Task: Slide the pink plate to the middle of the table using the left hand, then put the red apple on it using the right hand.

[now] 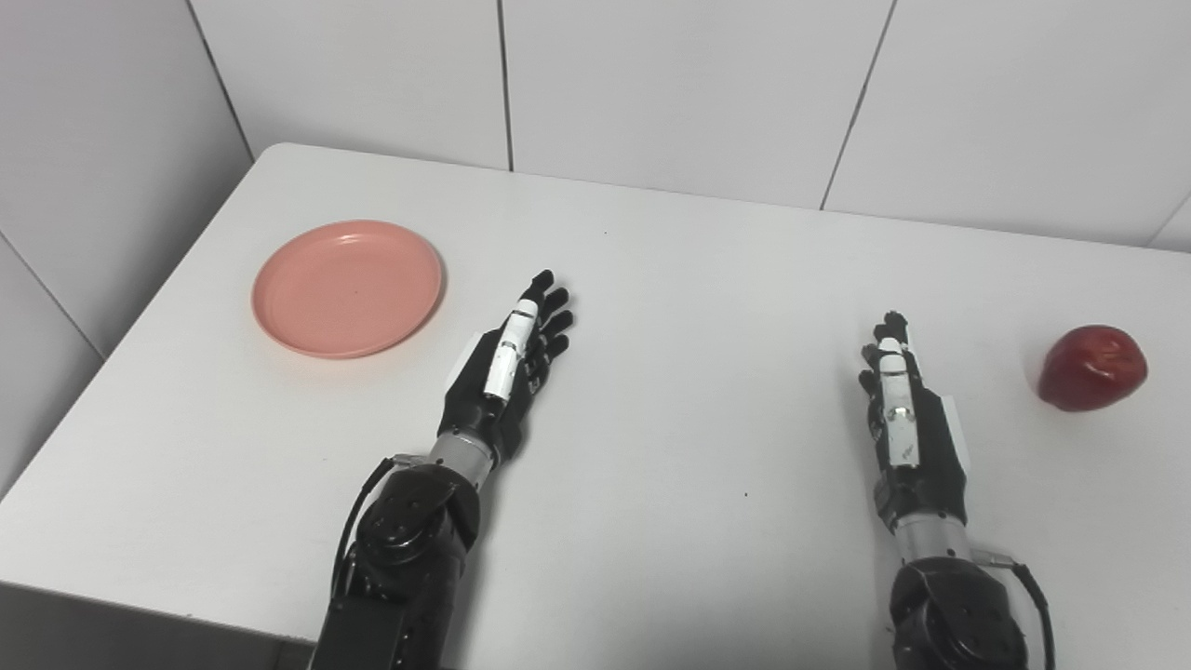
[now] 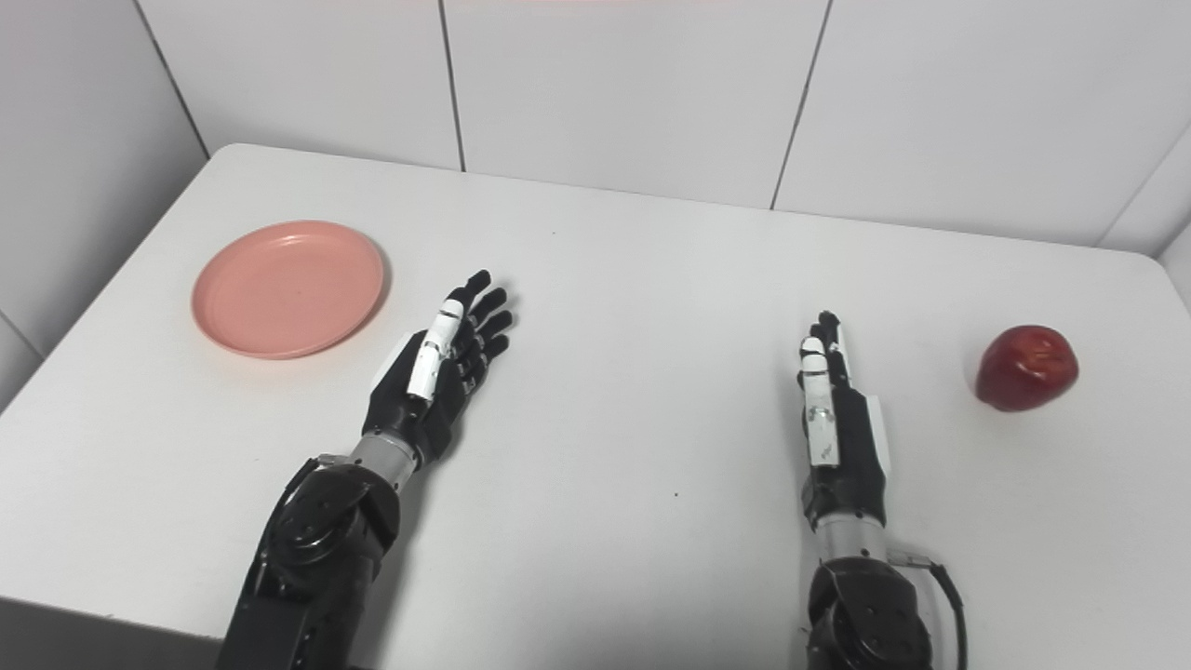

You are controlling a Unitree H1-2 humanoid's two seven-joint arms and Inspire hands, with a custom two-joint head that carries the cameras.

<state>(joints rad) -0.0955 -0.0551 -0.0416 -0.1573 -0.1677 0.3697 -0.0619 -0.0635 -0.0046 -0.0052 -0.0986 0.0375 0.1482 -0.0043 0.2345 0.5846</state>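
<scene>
A pink plate point(image 1: 347, 287) lies flat on the left side of the white table point(image 1: 670, 279). A red apple point(image 1: 1091, 367) rests near the table's right edge. My left hand point(image 1: 510, 368) hovers over the table just right of the plate, fingers stretched out and apart, holding nothing and not touching the plate. My right hand point(image 1: 904, 419) is open too, edge-on with fingers pointing away, a short way left of the apple and apart from it.
White tiled walls stand behind the table and along its left side. The table's front edge runs under my forearms, and its front left corner point(image 1: 19, 577) is out of view. The stretch of table between my two hands is bare.
</scene>
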